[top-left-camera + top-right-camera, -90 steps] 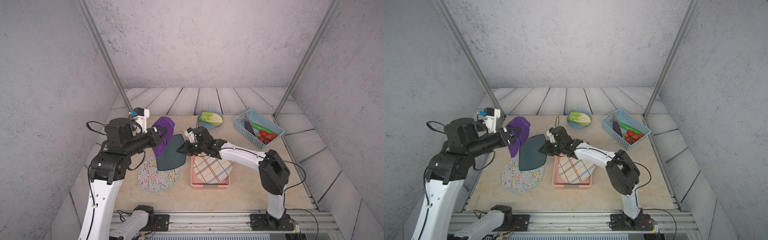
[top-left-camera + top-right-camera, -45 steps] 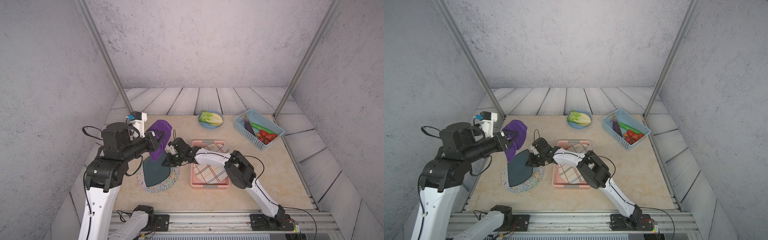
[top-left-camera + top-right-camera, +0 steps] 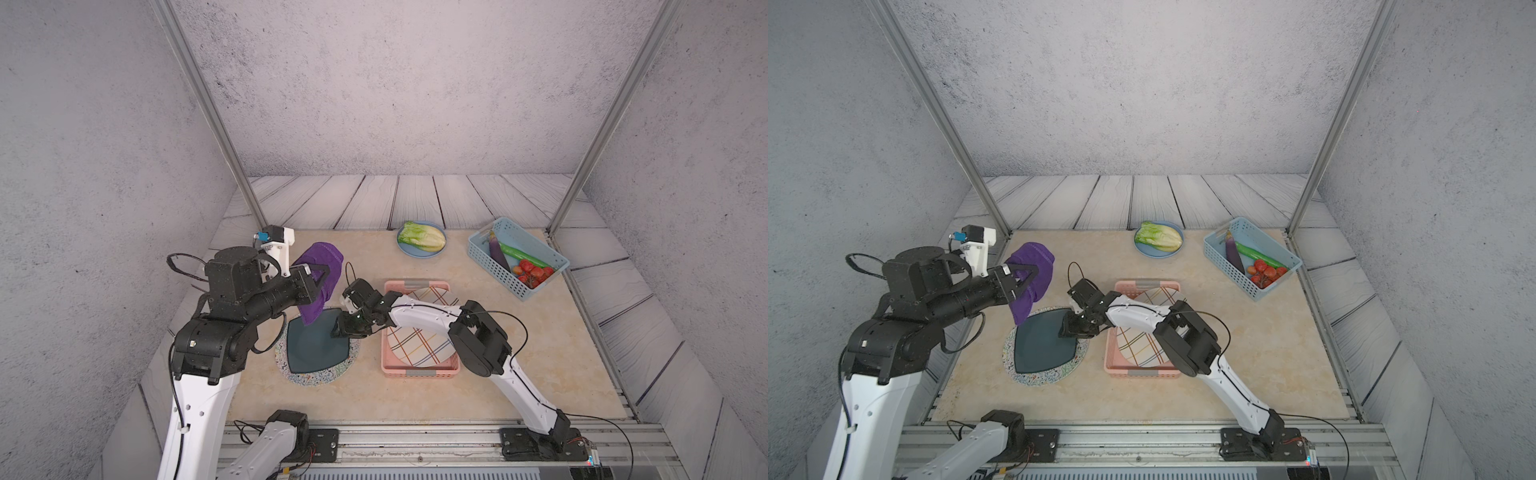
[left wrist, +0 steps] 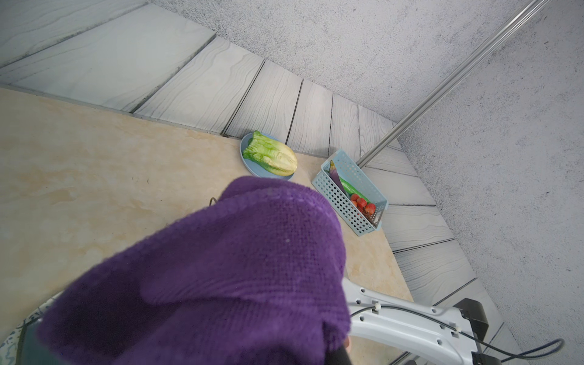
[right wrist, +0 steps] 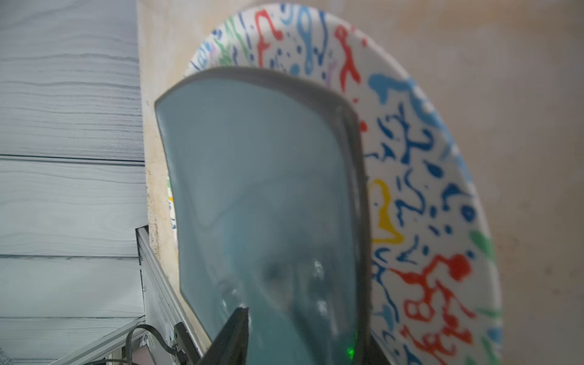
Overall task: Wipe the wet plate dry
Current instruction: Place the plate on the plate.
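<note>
Left gripper clamped on a purple cloth beside the dark square plate, which lies on a patterned plate; right gripper at its corner, jaws apart.

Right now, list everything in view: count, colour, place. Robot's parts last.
patterned plate: 1, white with coloured squiggles, front left
square plate: 1, dark teal, on the patterned plate
cloth: 1, purple, gripped above the square plate's far edge
rack: 1, pink, table centre
striped plate: 1, white with crossed lines, in the rack
small plate: 1, light blue, far edge
lettuce: 1, green-yellow, on the small plate
basket: 1, light blue, far right
eggplant: 1, purple, in the basket
cucumber: 1, green, in the basket
tomatoes: several, red, in the basket
left tool: 1, black, shut on the cloth
right tool: 1, black, at the square plate's rack-side edge; grip unclear
</note>
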